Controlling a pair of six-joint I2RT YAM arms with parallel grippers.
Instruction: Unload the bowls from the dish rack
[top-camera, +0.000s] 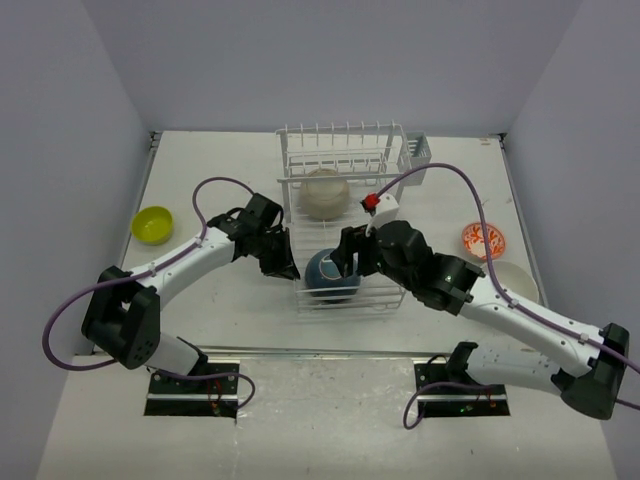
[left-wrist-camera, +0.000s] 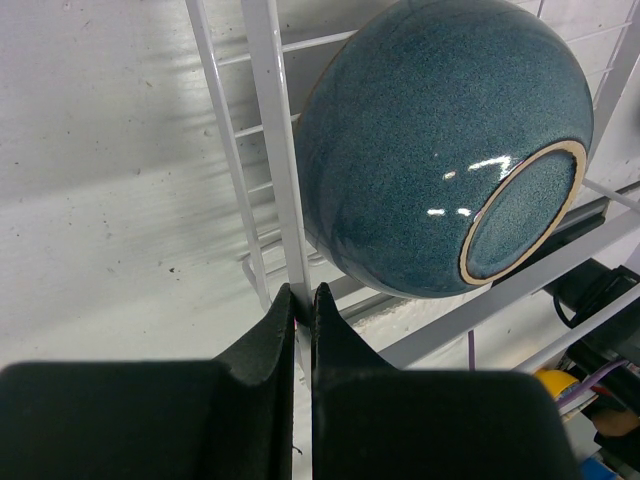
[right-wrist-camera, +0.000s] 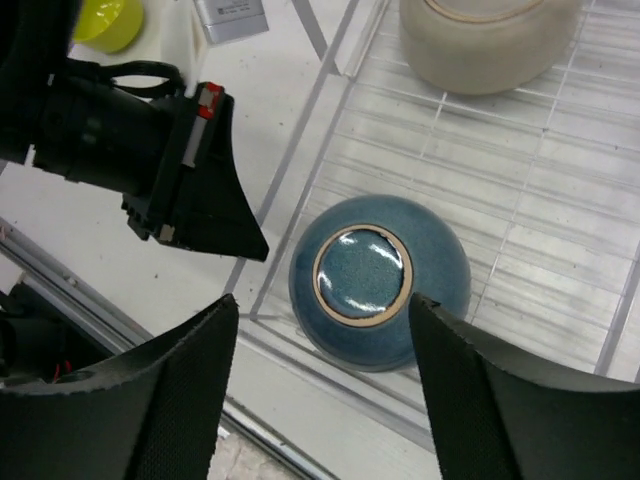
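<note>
Upturned dark blue bowl (right-wrist-camera: 378, 280) mid-frame, right tool (right-wrist-camera: 320, 305) spread wide above it, left tool (left-wrist-camera: 302, 298) pinched onto dish rack (left-wrist-camera: 262, 90) wire

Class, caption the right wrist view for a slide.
Open right claw poised over the upturned blue bowl on the dish rack base.

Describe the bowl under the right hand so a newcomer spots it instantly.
Find the white wire dish rack mid-view. At the near left corner of its base a dark blue bowl lies upside down. Its glossy dark glaze sets it apart from the pale beige bowl behind.
</note>
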